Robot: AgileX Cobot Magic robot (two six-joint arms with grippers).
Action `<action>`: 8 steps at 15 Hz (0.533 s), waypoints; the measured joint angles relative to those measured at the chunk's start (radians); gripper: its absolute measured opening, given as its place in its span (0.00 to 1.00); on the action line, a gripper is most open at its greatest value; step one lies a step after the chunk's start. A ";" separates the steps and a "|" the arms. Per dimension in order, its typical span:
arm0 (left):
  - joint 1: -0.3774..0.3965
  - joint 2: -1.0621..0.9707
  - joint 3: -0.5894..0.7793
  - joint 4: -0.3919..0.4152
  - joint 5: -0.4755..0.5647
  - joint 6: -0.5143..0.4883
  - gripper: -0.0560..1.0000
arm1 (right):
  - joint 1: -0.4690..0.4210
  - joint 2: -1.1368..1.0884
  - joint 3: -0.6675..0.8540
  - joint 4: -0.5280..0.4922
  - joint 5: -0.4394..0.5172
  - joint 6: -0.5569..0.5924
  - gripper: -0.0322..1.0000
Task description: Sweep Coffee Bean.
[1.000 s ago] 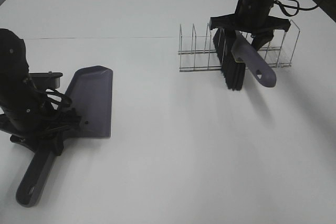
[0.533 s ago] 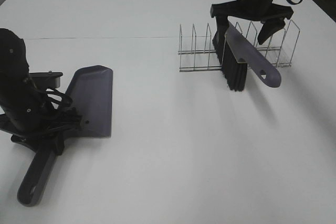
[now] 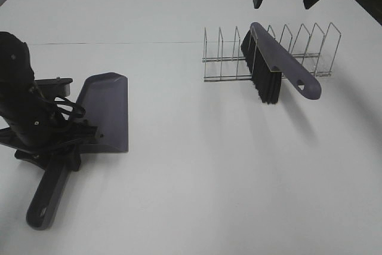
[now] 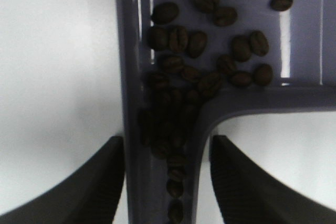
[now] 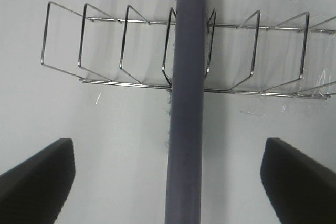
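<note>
White table (image 3: 191,177), three things resting on it.

Purple-grey dustpan (image 3: 107,111) lying flat toward the left, handle pointing to the near edge. Wire rack (image 3: 227,58) standing at the far right, well apart from the dustpan. Brush (image 3: 274,64) leaning through one rack slot, dark bristles down on the table.

Small, dark brown, oval coffee beans (image 4: 178,72) lie loosely heaped inside the purple-grey plastic dustpan (image 4: 315,35); most crowd its rear corner; several trail down into the hollow handle channel.
</note>
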 joint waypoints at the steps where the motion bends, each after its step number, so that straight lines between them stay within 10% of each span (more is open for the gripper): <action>1: 0.000 -0.004 0.000 -0.001 -0.001 0.004 0.60 | 0.000 -0.015 0.000 0.000 0.000 -0.002 0.83; 8: 0.000 -0.208 0.001 0.057 0.033 0.002 0.68 | 0.000 -0.087 0.000 0.036 0.001 -0.028 0.83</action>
